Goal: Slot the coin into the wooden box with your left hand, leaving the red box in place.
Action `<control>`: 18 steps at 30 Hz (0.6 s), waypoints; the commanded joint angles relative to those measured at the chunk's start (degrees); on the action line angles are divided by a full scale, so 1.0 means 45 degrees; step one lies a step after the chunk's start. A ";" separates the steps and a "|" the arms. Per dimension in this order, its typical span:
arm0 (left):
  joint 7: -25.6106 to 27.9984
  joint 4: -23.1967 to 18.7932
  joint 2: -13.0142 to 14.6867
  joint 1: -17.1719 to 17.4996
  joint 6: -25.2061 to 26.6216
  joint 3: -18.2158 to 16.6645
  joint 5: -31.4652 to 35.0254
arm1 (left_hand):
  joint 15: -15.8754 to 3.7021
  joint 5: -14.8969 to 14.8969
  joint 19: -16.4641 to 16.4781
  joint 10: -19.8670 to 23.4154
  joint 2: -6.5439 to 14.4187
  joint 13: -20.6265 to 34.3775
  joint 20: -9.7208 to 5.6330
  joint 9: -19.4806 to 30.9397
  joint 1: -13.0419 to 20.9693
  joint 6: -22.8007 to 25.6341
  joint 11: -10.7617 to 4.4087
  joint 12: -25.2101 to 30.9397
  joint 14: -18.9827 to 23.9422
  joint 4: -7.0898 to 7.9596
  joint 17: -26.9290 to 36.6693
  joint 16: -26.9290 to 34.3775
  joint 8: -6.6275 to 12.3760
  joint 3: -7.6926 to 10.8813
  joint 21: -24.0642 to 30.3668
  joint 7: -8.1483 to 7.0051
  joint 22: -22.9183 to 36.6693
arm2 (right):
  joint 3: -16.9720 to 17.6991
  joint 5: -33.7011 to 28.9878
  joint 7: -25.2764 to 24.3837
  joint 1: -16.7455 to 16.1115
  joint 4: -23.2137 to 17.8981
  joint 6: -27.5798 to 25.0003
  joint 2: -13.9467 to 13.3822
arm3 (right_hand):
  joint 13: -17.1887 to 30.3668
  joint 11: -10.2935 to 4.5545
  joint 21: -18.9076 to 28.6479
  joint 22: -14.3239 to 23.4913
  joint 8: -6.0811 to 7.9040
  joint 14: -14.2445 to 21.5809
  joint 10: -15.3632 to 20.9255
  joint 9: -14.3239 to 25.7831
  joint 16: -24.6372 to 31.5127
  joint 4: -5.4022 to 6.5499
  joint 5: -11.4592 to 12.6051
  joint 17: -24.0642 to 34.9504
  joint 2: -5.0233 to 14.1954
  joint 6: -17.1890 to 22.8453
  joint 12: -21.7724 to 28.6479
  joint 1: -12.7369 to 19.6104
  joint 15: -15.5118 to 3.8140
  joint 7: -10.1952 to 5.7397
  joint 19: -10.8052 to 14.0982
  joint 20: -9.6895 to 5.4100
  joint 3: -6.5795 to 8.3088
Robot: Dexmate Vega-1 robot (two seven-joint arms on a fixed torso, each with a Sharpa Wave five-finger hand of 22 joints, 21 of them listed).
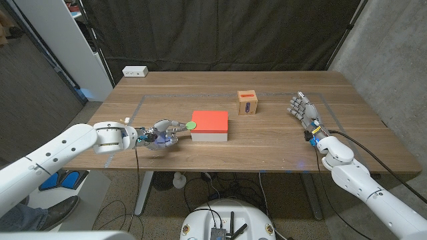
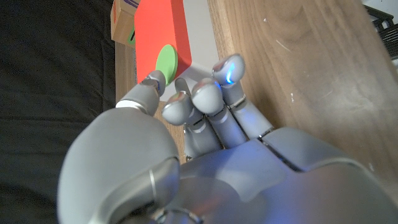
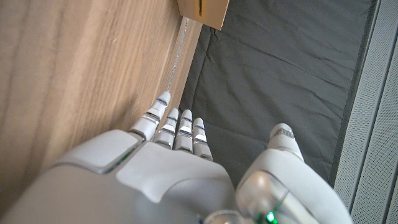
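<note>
Head view showed the left hand point(image 1: 162, 134) pinching a small, flat green disc of a coin point(image 1: 191, 125) between thumb and a fingertip, right at the near-left corner of the flat red rectangular box point(image 1: 210, 125) with pale sides. Left wrist view confirmed the hold: the coin point(image 2: 166, 61) sat upright against the red box point(image 2: 158, 34), with the other fingers point(image 2: 202, 96) curled loosely below it. The small wooden box point(image 1: 247, 103), a cube with a red-orange slot in its top, stood farther back and to the right of the red box, well apart from the coin. The right hand point(image 1: 304, 112) waited at the right of the wooden table point(image 1: 280, 143), fingers spread, holding nothing.

The coin looked thin, rigid, light and probably smooth, so likely to slip or twist. Gripping its rim on one side would leave the opposite edge free for the slot.
</note>
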 commanded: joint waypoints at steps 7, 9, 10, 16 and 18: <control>0.0089 0.0323 0.0028 -0.0465 0.0216 0.0462 -0.0184 | -0.0004 0.0007 0.0056 0.0065 0.0072 0.0065 -0.0274 -0.0063 -0.0070 0.0063 0.0015 -0.0231 0.0044 -0.0072 0.0052 -0.0138 0.0141 0.0195 -0.0041 -0.0004 -0.0131 | 0.0046 -0.0013 -0.0093 -0.0072 -0.0095 -0.0089 -0.0089 | 0.0052 0.0024 -0.0065 0.0012 0.0026 0.0066 0.0124 0.0064 0.0091 -0.0068 -0.0005 0.0015 0.0119 0.0083 0.0095 0.0001 0.0054 -0.0005 0.0147 -0.0001 0.0027; -0.0016 0.0382 0.0016 -0.0561 0.0243 0.0544 -0.0120 | -0.0006 0.0006 0.0041 0.0065 0.0077 0.0179 -0.0275 -0.0067 -0.0084 0.0075 0.0025 -0.0180 0.0012 -0.0066 0.0066 -0.0162 0.0161 0.0210 -0.0057 0.0014 -0.0172 | 0.0056 0.0028 -0.0101 -0.0075 -0.0082 -0.0103 -0.0064 | 0.0052 0.0033 -0.0069 0.0012 0.0025 0.0073 0.0133 0.0064 0.0093 -0.0068 -0.0005 0.0015 0.0121 0.0089 0.0096 0.0002 0.0047 0.0000 0.0151 0.0002 0.0026; -0.0118 0.0420 0.0009 -0.0606 0.0248 0.0588 -0.0063 | -0.0004 0.0004 0.0122 0.0024 0.0081 0.0104 -0.0275 -0.0056 -0.0096 0.0089 0.0020 -0.0265 0.0004 -0.0062 0.0088 -0.0166 0.0185 0.0214 0.0020 -0.0019 -0.0121 | 0.0055 0.0037 -0.0094 -0.0077 -0.0076 -0.0109 -0.0063 | 0.0053 0.0033 -0.0069 0.0012 0.0025 0.0074 0.0133 0.0064 0.0093 -0.0069 -0.0005 0.0014 0.0121 0.0091 0.0095 0.0003 0.0050 0.0003 0.0156 -0.0001 0.0026; -0.0249 0.0479 -0.0062 -0.0770 0.0256 0.0744 0.0070 | -0.0004 -0.0002 0.0088 0.0040 0.0061 0.0169 -0.0273 -0.0107 -0.0131 0.0079 0.0011 -0.0298 -0.0001 -0.0063 0.0074 -0.0231 0.0201 0.0220 0.0006 -0.0027 -0.0219 | 0.0055 -0.0003 -0.0147 -0.0105 -0.0093 -0.0112 -0.0074 | 0.0054 0.0041 -0.0073 0.0013 0.0020 0.0080 0.0157 0.0065 0.0094 -0.0071 -0.0006 0.0013 0.0123 0.0093 0.0100 0.0005 0.0064 0.0000 0.0176 0.0010 0.0025; -0.0189 0.0409 -0.0027 -0.0767 0.0252 0.0717 0.0078 | -0.0007 -0.0006 0.0048 0.0064 0.0041 0.0168 -0.0274 -0.0147 -0.0130 0.0155 0.0017 -0.0326 0.0019 -0.0077 0.0083 -0.0240 0.0234 0.0209 -0.0057 -0.0036 -0.0359 | 0.0076 0.0003 -0.0201 -0.0132 -0.0136 -0.0135 -0.0081 | 0.0054 0.0034 -0.0076 0.0013 0.0023 0.0080 0.0156 0.0065 0.0093 -0.0072 -0.0006 0.0012 0.0123 0.0104 0.0098 0.0006 0.0052 -0.0002 0.0179 0.0008 0.0024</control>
